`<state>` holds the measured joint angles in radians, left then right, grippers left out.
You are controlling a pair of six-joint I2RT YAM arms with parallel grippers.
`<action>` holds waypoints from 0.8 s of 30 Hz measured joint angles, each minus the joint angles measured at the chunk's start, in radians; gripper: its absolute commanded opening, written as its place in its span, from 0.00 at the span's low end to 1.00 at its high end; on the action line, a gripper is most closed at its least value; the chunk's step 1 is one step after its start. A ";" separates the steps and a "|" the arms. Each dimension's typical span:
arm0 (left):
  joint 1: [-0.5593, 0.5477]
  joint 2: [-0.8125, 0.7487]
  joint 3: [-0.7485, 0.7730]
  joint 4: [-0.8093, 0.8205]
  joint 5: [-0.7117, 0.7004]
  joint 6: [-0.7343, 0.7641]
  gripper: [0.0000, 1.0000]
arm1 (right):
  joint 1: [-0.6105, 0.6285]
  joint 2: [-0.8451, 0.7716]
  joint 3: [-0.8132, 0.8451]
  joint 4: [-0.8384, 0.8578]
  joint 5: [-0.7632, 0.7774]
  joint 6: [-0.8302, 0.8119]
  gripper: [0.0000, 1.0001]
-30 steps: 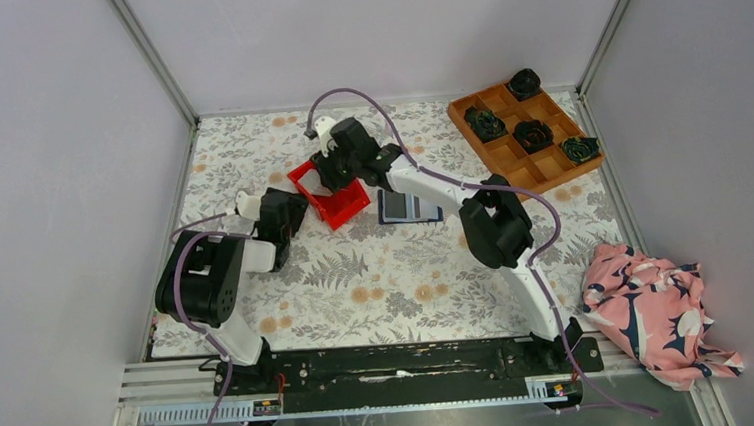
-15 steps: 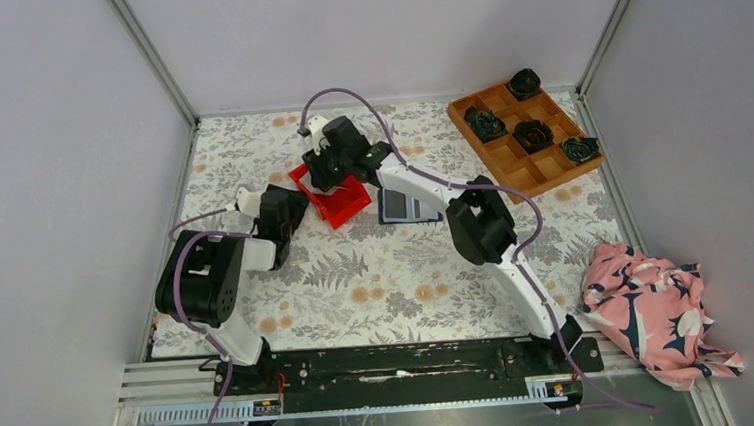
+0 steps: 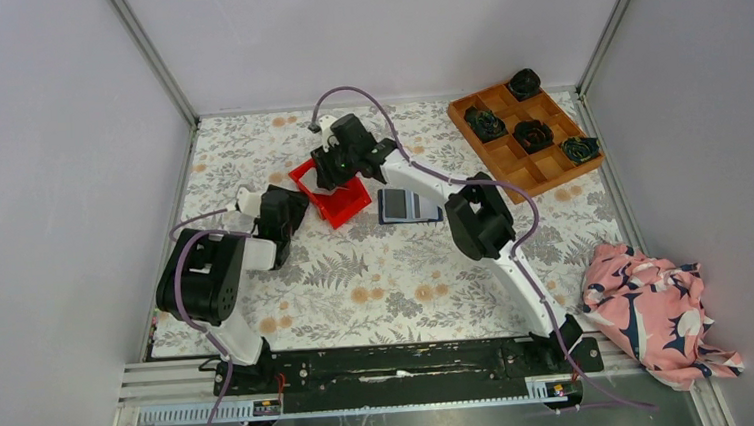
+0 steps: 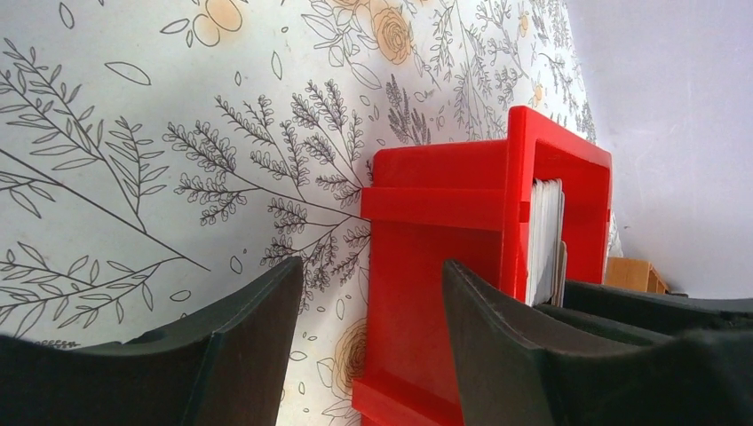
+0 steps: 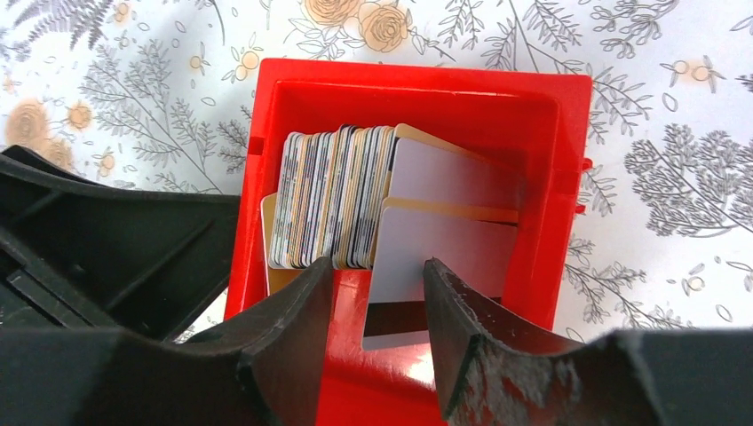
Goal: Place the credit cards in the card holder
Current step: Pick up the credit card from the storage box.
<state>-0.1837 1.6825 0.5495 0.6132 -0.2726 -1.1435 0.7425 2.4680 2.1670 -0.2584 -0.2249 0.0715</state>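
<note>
Credit cards (image 5: 328, 200), thin plastic rectangles, stood on edge in the red plastic bin (image 5: 542, 98) at centre frame, and the right gripper (image 5: 377, 275), its fingers (image 5: 293, 355) spread over one loose pale card (image 5: 444, 248), likely needed to pinch only that card before crossing to the navy-blue folding card holder (image 3: 405, 207) just right of the bin.

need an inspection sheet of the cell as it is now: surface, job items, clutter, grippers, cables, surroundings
Surface: floral table cover, lies flat.
Job's things: credit cards stand on edge in the red bin, and one pale card leans apart from the stack. The card holder lies open to the right of the bin.
Clutter: wooden grid tray with dark rolled bundles, far right; pink patterned cloth, near right.
Grippers: right gripper open, over the cards; left gripper open, at the bin's outer wall.
Cables: purple cable arcs above the right arm; no snag seen.
Surroundings: pale walls on three sides; nothing else seen.
</note>
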 measured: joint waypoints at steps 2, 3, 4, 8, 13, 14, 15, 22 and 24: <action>0.000 0.004 0.000 0.000 0.000 0.002 0.66 | -0.011 0.019 0.022 -0.002 -0.031 0.028 0.47; 0.000 0.006 0.000 0.000 0.000 0.002 0.66 | -0.016 0.026 0.030 -0.002 -0.045 0.039 0.46; 0.000 0.008 0.000 0.001 0.000 0.002 0.66 | -0.020 0.030 0.037 -0.003 -0.055 0.048 0.44; 0.000 0.014 0.000 0.002 0.002 0.002 0.66 | -0.031 0.040 0.056 -0.004 -0.077 0.077 0.38; 0.001 0.018 0.006 0.005 0.003 0.002 0.66 | -0.035 0.040 0.057 -0.014 -0.084 0.100 0.34; 0.001 0.018 0.007 0.005 0.003 0.003 0.66 | -0.035 0.040 0.057 -0.014 -0.084 0.103 0.33; 0.002 0.018 0.008 0.005 0.003 0.003 0.66 | -0.036 0.040 0.057 -0.014 -0.085 0.108 0.32; 0.002 0.018 0.011 0.003 0.003 0.006 0.66 | -0.038 0.040 0.058 -0.014 -0.097 0.122 0.30; 0.002 0.018 0.011 0.003 0.003 0.006 0.66 | -0.038 0.040 0.058 -0.014 -0.098 0.124 0.29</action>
<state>-0.1818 1.7008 0.5610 0.6163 -0.2691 -1.1370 0.7048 2.5076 2.2246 -0.2726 -0.3233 0.1951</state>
